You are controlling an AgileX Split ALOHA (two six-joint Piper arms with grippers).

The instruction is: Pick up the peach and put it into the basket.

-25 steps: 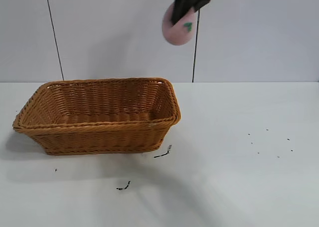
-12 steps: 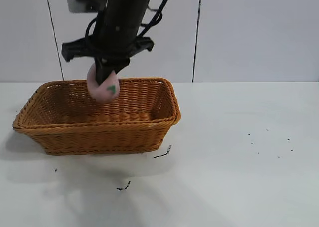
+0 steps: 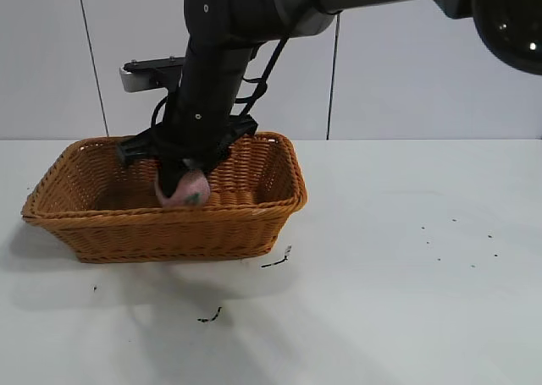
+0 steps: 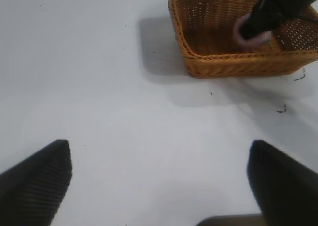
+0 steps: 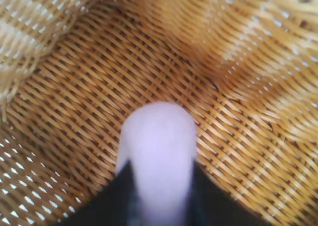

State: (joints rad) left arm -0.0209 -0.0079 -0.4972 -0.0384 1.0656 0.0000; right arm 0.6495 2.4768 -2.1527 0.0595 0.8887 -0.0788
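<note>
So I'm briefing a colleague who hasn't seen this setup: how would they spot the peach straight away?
Start at the orange-brown wicker basket on the white table, the only large thing there. A black arm reaches down into it, and the peach sits between the fingers of the right end effector, inside the rim. It is the only pale pink, rounded thing, with a small green leaf mark.

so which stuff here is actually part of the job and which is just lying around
Part of the job:
- peach, between the right gripper fingers, down inside the basket
- basket, on the white table

Just lying about:
- small dark scraps on the table in front of the basket
- left gripper, open over bare table, idle
</note>
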